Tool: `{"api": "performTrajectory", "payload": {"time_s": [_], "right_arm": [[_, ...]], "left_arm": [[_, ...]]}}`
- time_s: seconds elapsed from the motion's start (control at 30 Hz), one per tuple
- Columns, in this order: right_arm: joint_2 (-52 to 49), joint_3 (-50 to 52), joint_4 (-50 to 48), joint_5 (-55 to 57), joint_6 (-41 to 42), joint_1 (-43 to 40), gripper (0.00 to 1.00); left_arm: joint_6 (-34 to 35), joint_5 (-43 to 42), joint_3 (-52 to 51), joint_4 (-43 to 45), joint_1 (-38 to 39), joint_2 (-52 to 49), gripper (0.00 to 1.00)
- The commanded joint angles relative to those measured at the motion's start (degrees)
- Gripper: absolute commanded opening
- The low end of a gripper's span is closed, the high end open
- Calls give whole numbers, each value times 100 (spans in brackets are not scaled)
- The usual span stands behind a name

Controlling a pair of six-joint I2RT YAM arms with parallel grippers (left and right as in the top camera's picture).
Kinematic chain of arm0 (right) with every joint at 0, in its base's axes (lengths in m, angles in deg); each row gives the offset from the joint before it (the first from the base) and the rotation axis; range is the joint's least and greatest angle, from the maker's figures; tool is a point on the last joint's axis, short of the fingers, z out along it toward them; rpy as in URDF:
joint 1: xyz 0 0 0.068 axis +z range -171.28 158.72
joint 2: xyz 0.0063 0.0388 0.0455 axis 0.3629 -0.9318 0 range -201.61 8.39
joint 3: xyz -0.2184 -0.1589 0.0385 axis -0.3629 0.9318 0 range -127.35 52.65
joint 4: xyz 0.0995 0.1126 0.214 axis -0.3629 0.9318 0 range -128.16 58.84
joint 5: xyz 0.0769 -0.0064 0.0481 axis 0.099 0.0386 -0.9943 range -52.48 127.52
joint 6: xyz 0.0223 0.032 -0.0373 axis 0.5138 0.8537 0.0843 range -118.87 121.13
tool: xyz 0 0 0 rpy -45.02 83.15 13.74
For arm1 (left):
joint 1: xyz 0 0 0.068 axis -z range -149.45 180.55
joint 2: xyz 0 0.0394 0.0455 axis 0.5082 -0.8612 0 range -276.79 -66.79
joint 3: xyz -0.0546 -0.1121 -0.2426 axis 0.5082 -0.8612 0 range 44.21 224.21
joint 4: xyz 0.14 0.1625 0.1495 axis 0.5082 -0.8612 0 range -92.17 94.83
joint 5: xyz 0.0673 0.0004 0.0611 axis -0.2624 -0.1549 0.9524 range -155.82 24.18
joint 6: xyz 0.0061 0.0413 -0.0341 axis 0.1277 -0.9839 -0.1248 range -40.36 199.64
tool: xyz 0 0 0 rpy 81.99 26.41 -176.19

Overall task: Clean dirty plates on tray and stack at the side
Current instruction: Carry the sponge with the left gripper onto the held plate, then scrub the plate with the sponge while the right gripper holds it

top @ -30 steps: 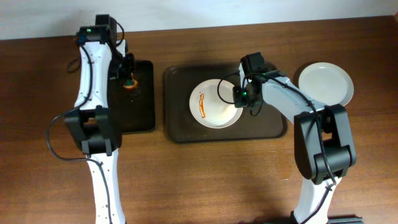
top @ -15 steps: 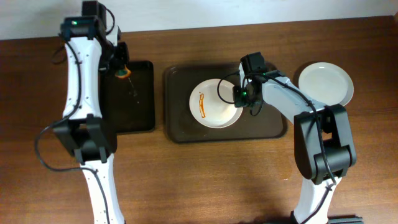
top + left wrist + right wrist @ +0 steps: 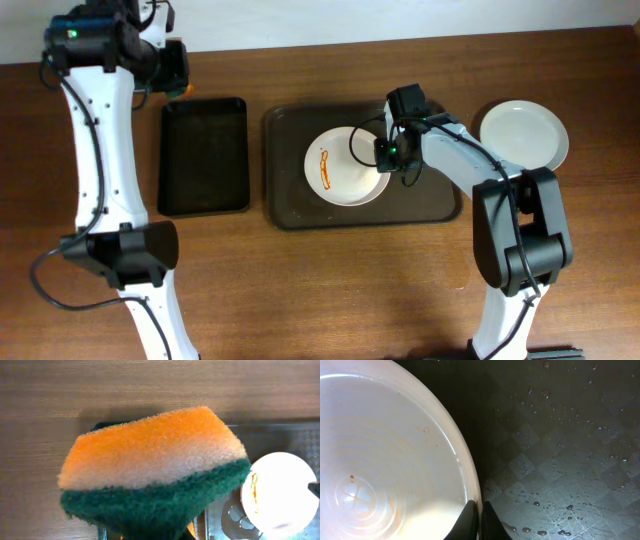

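On the tray, right fingers pinching rim of streaked plate, left fingers clamping sponge

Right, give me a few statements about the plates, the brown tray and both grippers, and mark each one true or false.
1. The left gripper holds an orange-and-green sponge. True.
2. The plate on the brown tray is wiped clean. False: an orange sauce streak runs across it.
3. The right gripper is shut on that plate's rim. True.
4. The second plate sits left of the brown tray. False: it sits on the table, right of the tray.
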Motion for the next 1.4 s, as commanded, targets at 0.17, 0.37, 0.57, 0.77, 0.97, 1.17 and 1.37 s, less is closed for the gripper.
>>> {"api": "performTrajectory", "payload": {"time_s": [0.17,0.37,0.57,0.77,0.97,1.17,1.37], "right_arm": [[-116,22,26,72,-20,15,4],[-116,22,-116,-837,-22,22,4],[-116,22,-129,-894,177,352,4],[-116,20,-127,-896,1198,352,4],[-116,20,-127,-898,1296,352,4],[-116,20,-127,-890,1290,352,4],[-116,20,-133,-872,1287,352,4]], "left_arm": [[-129,-413,-1578,455,-37,-424,0],[-83,-1753,-466,122,632,-413,0],[439,-1725,-2107,1023,1523,-605,0],[1314,-1709,-3150,1504,1932,-614,0],[1764,-1707,-3615,2096,2371,-627,0],[1762,-1517,-3615,2142,2483,-627,50],[1390,-1451,-3386,1947,2330,-595,65]]}}
